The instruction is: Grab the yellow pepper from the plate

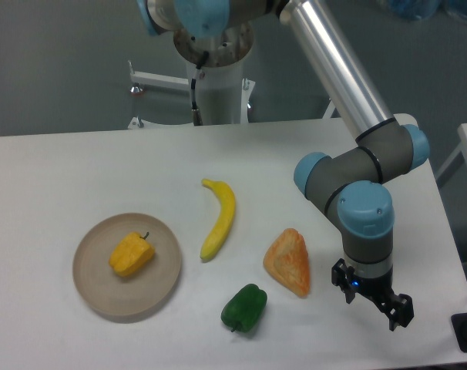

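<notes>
While the yellow pepper (pixel 131 253) lies on its side near the middle of the plate (pixel 95 293), its short dark stem points up and right, its long axis running that diagonal. Its skin looks smooth and blocky; the round tan dish is matte with a low rim. Well apart at the table's right, the gripper (pixel 372 299) holds nothing, its 2 fingers spread.

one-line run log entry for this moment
phase: pre-approach | gripper: open, empty, far from plate | yellow pepper: on plate, untouched
</notes>
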Controlling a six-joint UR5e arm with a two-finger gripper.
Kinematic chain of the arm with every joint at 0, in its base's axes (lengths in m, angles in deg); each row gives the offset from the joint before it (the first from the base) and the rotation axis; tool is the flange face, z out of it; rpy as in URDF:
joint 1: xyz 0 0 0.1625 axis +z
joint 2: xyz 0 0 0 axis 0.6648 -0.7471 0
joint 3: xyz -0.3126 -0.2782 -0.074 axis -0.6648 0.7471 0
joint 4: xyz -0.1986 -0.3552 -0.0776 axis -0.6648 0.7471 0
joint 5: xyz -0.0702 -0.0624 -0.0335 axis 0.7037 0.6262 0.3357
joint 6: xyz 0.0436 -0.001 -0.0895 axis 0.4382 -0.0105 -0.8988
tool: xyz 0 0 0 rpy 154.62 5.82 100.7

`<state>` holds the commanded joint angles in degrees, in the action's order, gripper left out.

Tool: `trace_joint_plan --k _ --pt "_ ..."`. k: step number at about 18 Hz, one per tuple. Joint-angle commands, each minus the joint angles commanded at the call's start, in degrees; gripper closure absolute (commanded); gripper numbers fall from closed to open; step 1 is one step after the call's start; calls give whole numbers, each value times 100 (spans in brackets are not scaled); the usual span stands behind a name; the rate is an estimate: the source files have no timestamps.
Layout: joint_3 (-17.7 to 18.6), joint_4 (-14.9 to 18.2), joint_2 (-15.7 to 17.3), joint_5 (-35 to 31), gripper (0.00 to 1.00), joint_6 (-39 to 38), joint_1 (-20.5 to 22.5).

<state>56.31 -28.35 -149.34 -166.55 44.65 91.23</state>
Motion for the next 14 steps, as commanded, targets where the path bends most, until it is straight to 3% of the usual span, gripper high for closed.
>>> trace_joint_plan --k 4,8,12,14 --pt "9 35 123 9 0 -35 -9" --pt "131 271 342 9 0 -176 -114" --pt "228 859 685 18 0 -220 -141" --pt "290 1403 930 18 0 -289 -141"
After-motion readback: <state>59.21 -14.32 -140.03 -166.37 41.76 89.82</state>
